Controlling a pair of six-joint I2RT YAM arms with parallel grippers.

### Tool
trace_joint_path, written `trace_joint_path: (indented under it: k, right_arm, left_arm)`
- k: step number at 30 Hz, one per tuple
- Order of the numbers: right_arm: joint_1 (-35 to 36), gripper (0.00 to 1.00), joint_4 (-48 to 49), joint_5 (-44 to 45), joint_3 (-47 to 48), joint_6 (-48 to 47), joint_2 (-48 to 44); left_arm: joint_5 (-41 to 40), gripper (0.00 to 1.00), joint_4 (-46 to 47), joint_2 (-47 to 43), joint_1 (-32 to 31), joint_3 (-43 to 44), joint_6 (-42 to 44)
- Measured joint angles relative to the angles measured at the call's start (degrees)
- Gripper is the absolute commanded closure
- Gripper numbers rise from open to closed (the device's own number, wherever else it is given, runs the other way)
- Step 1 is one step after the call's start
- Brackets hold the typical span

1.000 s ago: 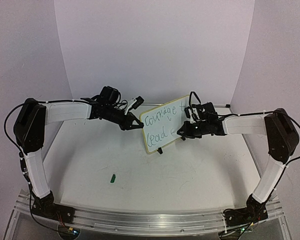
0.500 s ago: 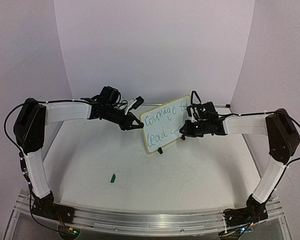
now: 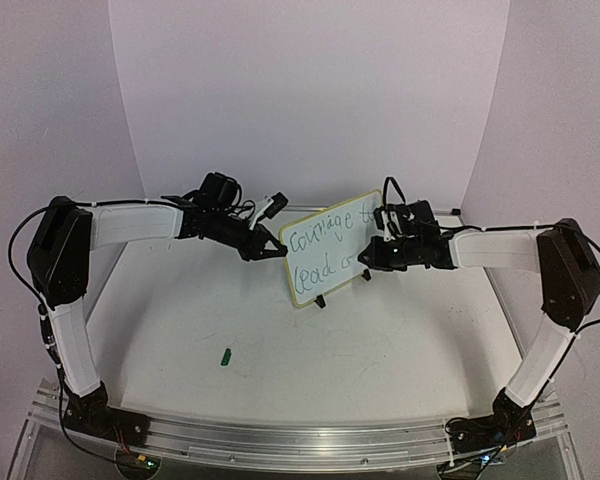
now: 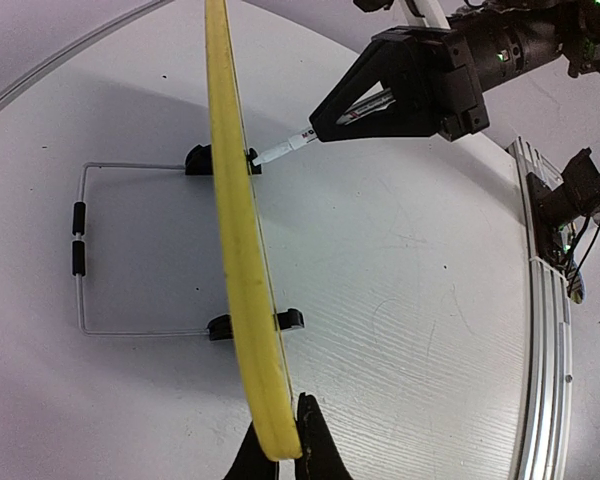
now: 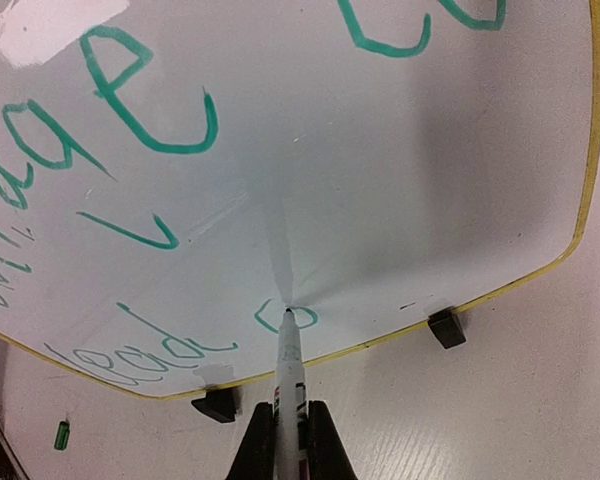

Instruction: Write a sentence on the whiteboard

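Note:
The whiteboard point(image 3: 328, 250) stands tilted on small black feet at mid-table, its yellow rim edge-on in the left wrist view point(image 4: 235, 250). Green writing, the sentence point(image 3: 325, 238), reads "courage to" over "lead o" on its face point(image 5: 130, 130). My left gripper point(image 3: 277, 249) is shut on the board's left edge point(image 4: 277, 440). My right gripper point(image 3: 368, 262) is shut on a white marker point(image 5: 290, 375), whose tip touches the board at a green "o" point(image 5: 285, 317) near the bottom rim. The marker point(image 4: 285, 148) shows reaching the board's face in the left wrist view.
A small green marker cap point(image 3: 225, 355) lies on the white table in front of the left arm, also in the right wrist view point(image 5: 62, 435). A wire stand point(image 4: 90, 250) rests behind the board. White walls enclose the table on three sides.
The right gripper with the marker has shifted slightly right and up along the second line. The left arm and the board have stayed still.

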Motion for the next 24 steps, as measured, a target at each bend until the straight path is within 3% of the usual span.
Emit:
trace_joint_path:
  k: [24]
  right_arm:
    - [-0.19,1.00,0.44,1.06,-1.64,-0.34,-5.41]
  left_arm:
    - [0.00,1.00,0.00,0.01,0.00,0.00,0.00]
